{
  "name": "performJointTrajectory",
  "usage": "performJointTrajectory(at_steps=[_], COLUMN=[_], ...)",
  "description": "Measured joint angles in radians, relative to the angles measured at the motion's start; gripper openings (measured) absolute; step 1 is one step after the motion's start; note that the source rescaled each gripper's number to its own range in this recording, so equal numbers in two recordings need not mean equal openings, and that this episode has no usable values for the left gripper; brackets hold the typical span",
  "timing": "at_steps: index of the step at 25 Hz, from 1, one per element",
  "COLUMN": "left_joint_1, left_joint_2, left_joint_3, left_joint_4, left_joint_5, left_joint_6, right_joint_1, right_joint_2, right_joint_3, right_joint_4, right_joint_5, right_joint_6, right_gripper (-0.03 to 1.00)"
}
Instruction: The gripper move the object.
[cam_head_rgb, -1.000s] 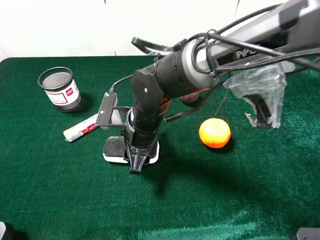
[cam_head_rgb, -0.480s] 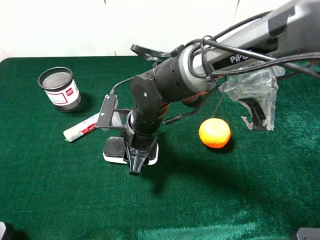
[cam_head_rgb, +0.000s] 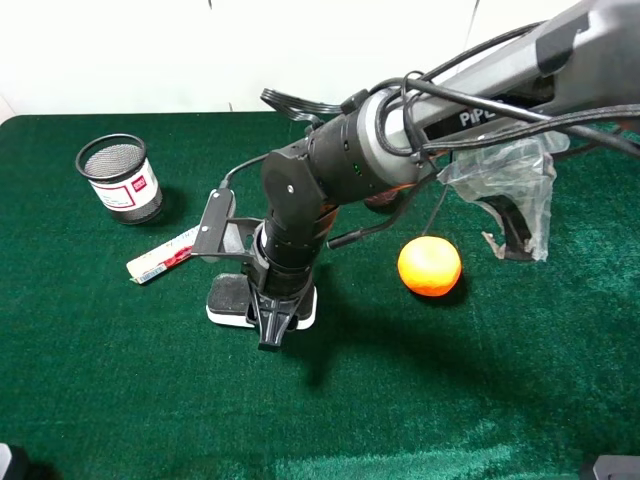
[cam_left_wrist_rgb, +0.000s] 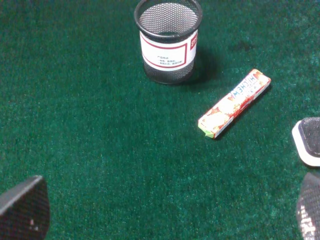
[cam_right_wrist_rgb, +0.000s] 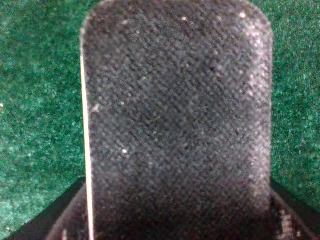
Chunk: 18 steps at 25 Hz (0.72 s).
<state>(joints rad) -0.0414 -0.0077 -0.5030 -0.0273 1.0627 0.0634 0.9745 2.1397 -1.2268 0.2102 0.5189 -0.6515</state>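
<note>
The whiteboard eraser (cam_head_rgb: 228, 297), black felt on a white base, lies flat on the green cloth left of centre. My right gripper (cam_head_rgb: 270, 325) reaches across from the right and points straight down on it, one finger on each long side. In the right wrist view the felt top (cam_right_wrist_rgb: 175, 110) fills the frame, with a black finger (cam_right_wrist_rgb: 47, 220) pressed against each lower side of it. My left gripper (cam_left_wrist_rgb: 167, 215) is open and empty high over the cloth, its fingertips wide apart. One end of the eraser (cam_left_wrist_rgb: 310, 140) shows at that view's edge.
A black mesh cup (cam_head_rgb: 120, 178) stands at the back left and also shows in the left wrist view (cam_left_wrist_rgb: 168, 40). A slim white-and-red roll (cam_head_rgb: 160, 256) lies just left of the eraser. An orange (cam_head_rgb: 429, 266) sits to its right. A clear plastic bag (cam_head_rgb: 505, 175) hangs further right.
A second ago the right arm shifted slightly over the eraser. Since half a second ago nothing has visibly moved, and the eraser stays in place on the cloth.
</note>
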Motion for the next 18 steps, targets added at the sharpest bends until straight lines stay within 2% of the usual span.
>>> performJointTrajectory(at_steps=[2, 3, 5, 9, 18], left_joint_1=[0.0, 0.0, 0.0, 0.0, 0.0], left_joint_2=[0.0, 0.0, 0.0, 0.0, 0.0], left_joint_3=[0.0, 0.0, 0.0, 0.0, 0.0], left_joint_4=[0.0, 0.0, 0.0, 0.0, 0.0], left_joint_5=[0.0, 0.0, 0.0, 0.0, 0.0], left_joint_6=[0.0, 0.0, 0.0, 0.0, 0.0], right_joint_1=[0.0, 0.0, 0.0, 0.0, 0.0], right_joint_2=[-0.005, -0.01, -0.025, -0.076, -0.246], right_joint_3=[0.001, 0.002, 0.002, 0.003, 0.003], right_joint_4=[0.006, 0.006, 0.006, 0.002, -0.097], right_joint_5=[0.002, 0.004, 0.007, 0.026, 0.136], right_joint_6=[0.0, 0.0, 0.011, 0.055, 0.227], right_gripper=[0.65, 0.79, 0.92, 0.99, 1.0])
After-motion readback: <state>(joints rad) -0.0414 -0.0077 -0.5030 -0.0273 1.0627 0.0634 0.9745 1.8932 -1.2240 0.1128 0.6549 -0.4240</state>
